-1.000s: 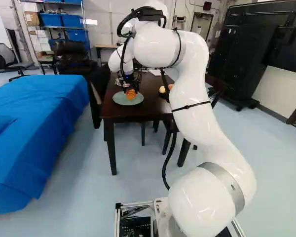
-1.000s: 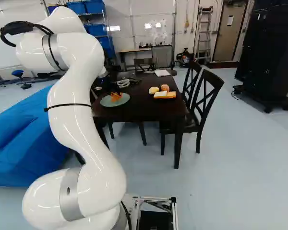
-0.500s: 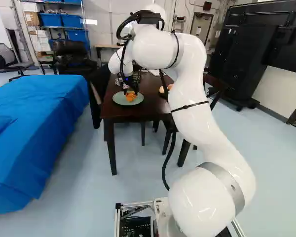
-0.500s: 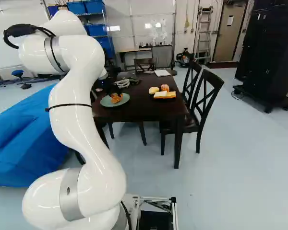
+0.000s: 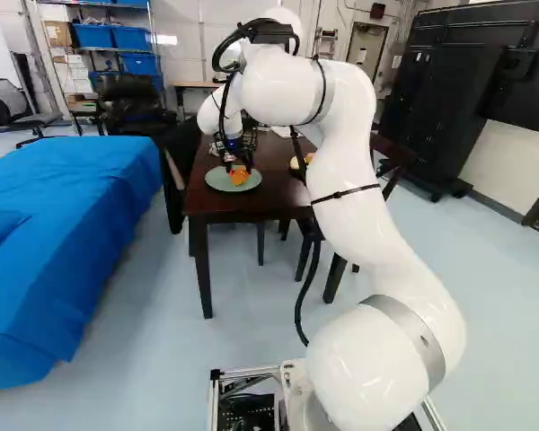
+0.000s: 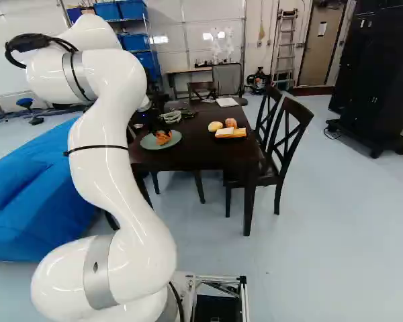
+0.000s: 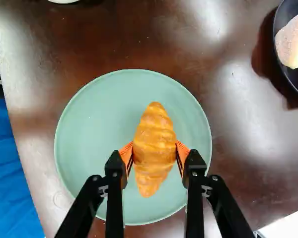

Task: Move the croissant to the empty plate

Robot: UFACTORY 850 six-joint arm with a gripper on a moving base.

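though on the green plate [image 7: 89, 124], the croissant [image 7: 154, 148] snug in the grip of the part-open tool [image 5: 238, 169]

In the left base view, blue cloth [image 5: 81, 215] covers the left side, a dark table [image 5: 278, 175] stands mid-frame on pale blue floor [image 5: 153, 359], and a black cabinet [image 5: 440, 108] fills the upper right. A ladder [image 6: 285, 48] and door [image 6: 321, 50] stand upper right in the right base view.

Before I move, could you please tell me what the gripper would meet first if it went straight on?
Most likely the green plate, beneath the croissant held by the gripper, though the gap is unclear.
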